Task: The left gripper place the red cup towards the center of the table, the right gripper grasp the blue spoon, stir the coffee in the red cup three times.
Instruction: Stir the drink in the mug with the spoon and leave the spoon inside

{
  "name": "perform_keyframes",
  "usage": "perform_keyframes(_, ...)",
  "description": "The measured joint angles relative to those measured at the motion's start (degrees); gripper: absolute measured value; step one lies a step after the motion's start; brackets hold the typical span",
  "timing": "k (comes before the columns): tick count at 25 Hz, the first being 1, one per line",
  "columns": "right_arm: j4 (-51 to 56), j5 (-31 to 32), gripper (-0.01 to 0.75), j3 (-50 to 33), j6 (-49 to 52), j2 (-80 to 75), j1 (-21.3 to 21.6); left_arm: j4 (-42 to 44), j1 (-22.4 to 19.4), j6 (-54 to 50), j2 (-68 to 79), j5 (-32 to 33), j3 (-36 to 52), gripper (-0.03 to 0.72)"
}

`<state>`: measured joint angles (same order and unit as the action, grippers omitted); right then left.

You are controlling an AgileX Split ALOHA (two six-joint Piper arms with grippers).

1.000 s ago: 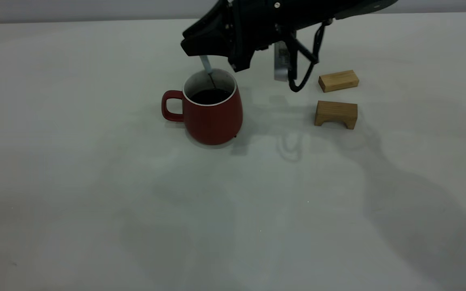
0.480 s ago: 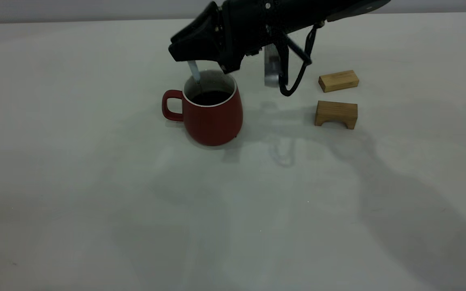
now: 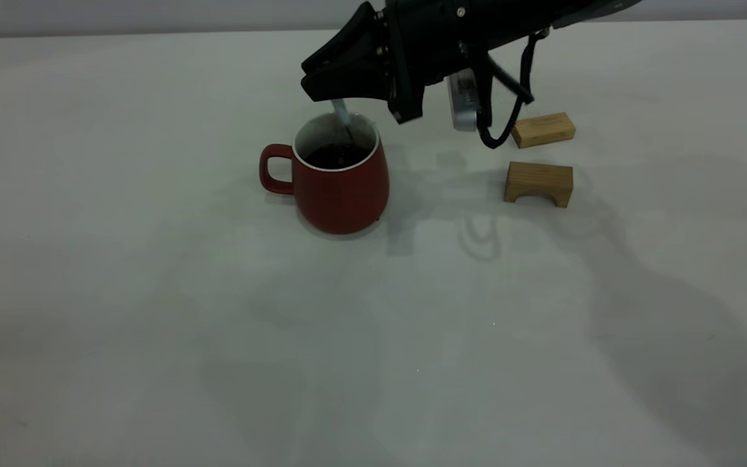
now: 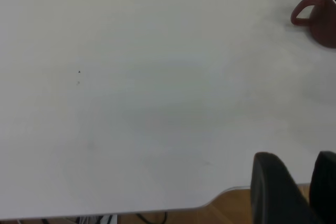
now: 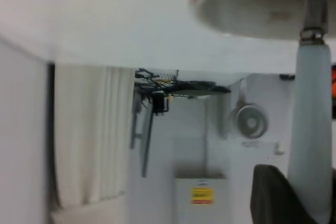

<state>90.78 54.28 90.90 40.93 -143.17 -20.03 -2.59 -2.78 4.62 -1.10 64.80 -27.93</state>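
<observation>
The red cup [image 3: 341,188] stands upright on the table [image 3: 153,292], handle to the left, with dark coffee [image 3: 336,155] inside. My right gripper [image 3: 321,89] hovers just above the cup's rim, shut on the pale handle of the blue spoon [image 3: 342,115], whose metal end dips into the coffee. The right wrist view shows the spoon handle [image 5: 312,119] between the fingers [image 5: 273,192] and the cup's mouth [image 5: 247,9] beyond. My left gripper [image 4: 303,182] is parked over the table's edge, far from the cup [image 4: 321,17], fingers [image 4: 270,187] close together and holding nothing.
Two tan wooden blocks lie to the right of the cup: a flat one [image 3: 542,130] and an arch-shaped one [image 3: 539,183]. The right arm's cable loop [image 3: 503,110] hangs near the flat block. The table's rounded corner [image 4: 220,198] shows in the left wrist view.
The right gripper swung left with the spoon, then back to the right. The spoon moved from the cup's left side to its back right. The cup stayed put.
</observation>
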Motion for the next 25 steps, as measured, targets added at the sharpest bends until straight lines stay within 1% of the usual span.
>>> perform_keyframes(2,-0.8,1.1,0.149,0.0,3.7,0.0,-0.5,0.0,0.0,0.0,0.0,0.0,0.0,0.243)
perform_keyframes(4,-0.4,2.7,0.149,0.0,3.4,0.0,-1.5,0.0,0.0,0.0,0.0,0.0,0.0,0.243)
perform_keyframes(6,1.2,3.9,0.149,0.0,-0.1,0.0,-2.3,0.0,0.0,0.0,0.0,0.0,0.0,0.243)
perform_keyframes(8,2.3,4.0,0.149,0.0,-5.9,0.0,-2.8,0.0,0.0,0.0,0.0,0.0,0.0,0.243)
perform_keyframes(11,2.7,3.5,0.149,0.0,-13.5,0.0,-2.8,0.0,0.0,0.0,0.0,0.0,0.0,0.243)
perform_keyframes(13,2.1,2.8,0.149,0.0,-15.8,0.0,-2.3,0.0,0.0,0.0,0.0,0.0,0.0,0.243)
perform_keyframes(18,-0.8,2.5,0.149,0.0,-17.1,0.0,-0.4,0.0,0.0,0.0,0.0,0.0,0.0,0.243)
perform_keyframes(25,-1.4,5.1,0.149,0.0,-17.3,0.0,-0.1,0.0,0.0,0.0,0.0,0.0,0.0,0.243)
